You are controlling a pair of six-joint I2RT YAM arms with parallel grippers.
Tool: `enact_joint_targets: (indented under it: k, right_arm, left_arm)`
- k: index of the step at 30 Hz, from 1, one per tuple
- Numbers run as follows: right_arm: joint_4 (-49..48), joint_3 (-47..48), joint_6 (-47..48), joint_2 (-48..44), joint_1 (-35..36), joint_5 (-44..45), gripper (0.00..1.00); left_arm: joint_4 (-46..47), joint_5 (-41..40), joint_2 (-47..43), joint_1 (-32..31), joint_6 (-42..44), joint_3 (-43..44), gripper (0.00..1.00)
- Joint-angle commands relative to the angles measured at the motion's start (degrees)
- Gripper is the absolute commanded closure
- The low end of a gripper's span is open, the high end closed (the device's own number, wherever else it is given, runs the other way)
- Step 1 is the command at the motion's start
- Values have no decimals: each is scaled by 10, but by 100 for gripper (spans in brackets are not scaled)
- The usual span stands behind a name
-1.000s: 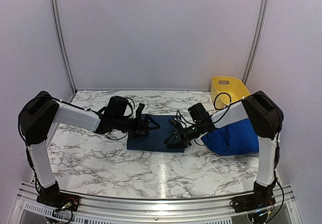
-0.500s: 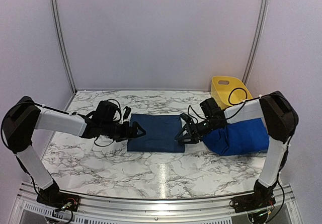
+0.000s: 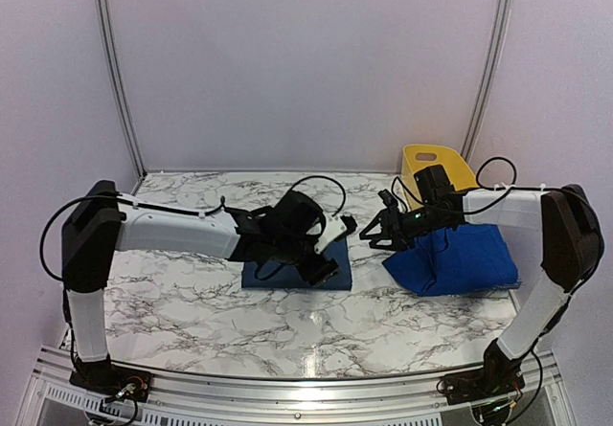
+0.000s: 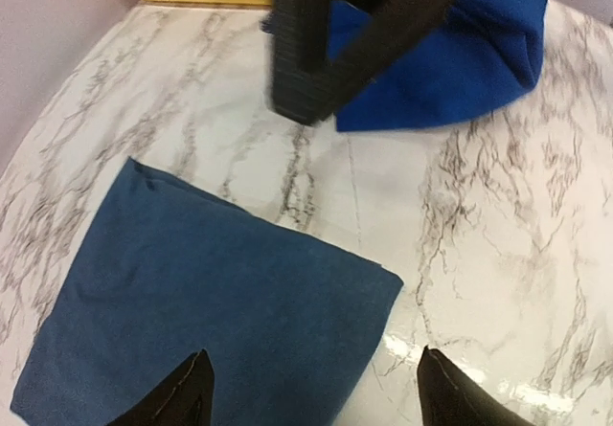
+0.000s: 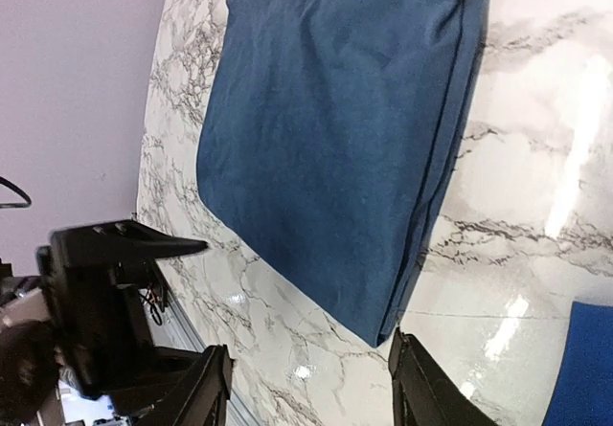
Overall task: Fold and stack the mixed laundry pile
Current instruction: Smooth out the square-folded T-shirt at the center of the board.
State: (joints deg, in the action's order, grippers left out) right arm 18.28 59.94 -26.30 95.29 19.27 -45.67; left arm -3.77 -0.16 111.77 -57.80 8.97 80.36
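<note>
the left gripper point(image 4: 316, 402) had crossed the dark denim-blue cloth point(image 4: 211, 321), flat at the table point(image 3: 192, 302) centre, from 9 to 4 o'clock, fingers apart, empty — the right gripper point(image 5: 308, 383), likewise spread, had backed toward the royal-blue garment point(image 3: 465, 261) at 3 o'clock.

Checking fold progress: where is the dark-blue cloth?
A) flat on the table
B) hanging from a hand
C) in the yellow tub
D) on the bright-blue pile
A: the dark-blue cloth lies folded flat on the table, apart from the bright-blue pile.
</note>
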Motion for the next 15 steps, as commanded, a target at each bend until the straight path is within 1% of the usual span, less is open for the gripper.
enact_joint_targets:
  k: [1, 5, 8, 10, 12, 13, 15]
  right_arm:
    - [15, -18, -22, -22, -10, 27, 47]
    - [17, -28, -24, -22, -19, 31, 47]
    - [18, -33, -27, -21, -21, 33, 47]
    - [20, -38, -28, -17, -21, 33, 46]
    - [23, -42, -27, -14, -21, 33, 45]
    - [24, -43, -27, -11, -21, 32, 45]
    - [20, -45, -29, -8, -20, 29, 44]
  left_arm:
    - [-49, -12, 72, -23, 104, 48, 30]
    - [-51, -28, 125, -42, 137, 76, 36]
    - [-51, -35, 155, -47, 144, 91, 41]
    - [-51, -43, 173, -47, 142, 100, 47]
    - [-50, -50, 186, -48, 139, 105, 57]
    - [-51, -50, 189, -48, 136, 107, 64]
    - [-51, -50, 185, -48, 124, 112, 81]
